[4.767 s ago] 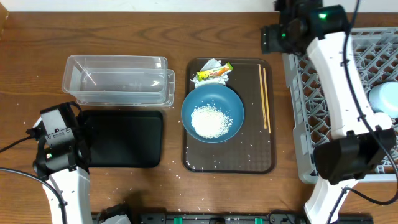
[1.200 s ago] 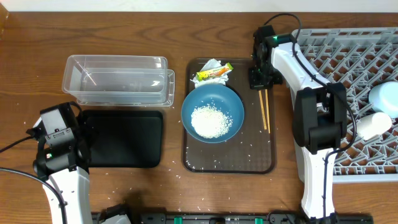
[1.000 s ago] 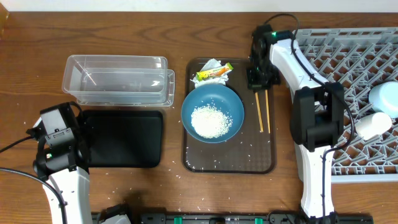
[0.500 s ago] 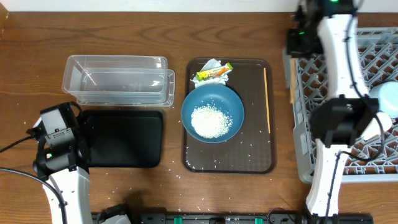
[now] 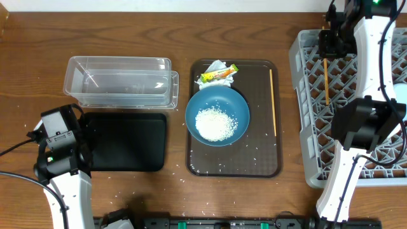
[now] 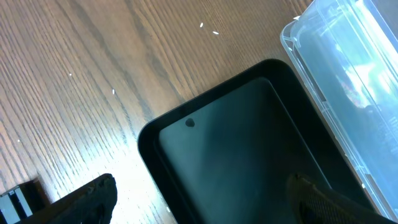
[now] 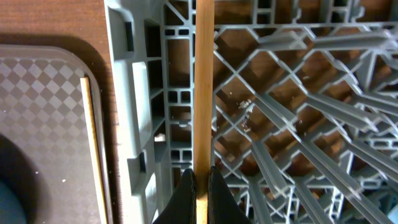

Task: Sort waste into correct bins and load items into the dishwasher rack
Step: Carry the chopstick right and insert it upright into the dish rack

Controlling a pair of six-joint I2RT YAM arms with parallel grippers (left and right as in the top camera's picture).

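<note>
Right gripper [image 7: 201, 184] is clamped on one chopstick [image 7: 204, 93], which hangs just inside the left wall of the dishwasher rack [image 5: 299, 95]. The second chopstick [image 5: 273, 102] lies left of the rack on the brown tray [image 5: 264, 162], with only a narrow strip of desk [image 5: 38, 38] between them. Left gripper [image 6: 199, 200] is far left of the rack, spread wide and empty over the black tray [image 6: 236, 137].

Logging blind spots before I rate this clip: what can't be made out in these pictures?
Rack, overhead: right side cut off by the frame edge and crossed by the right arm.
Left tool: under its own arm overhead; wrist view shows only blurred fingertips.
Held chopstick, right wrist view: top past the frame edge, bottom inside the right tool.
</note>
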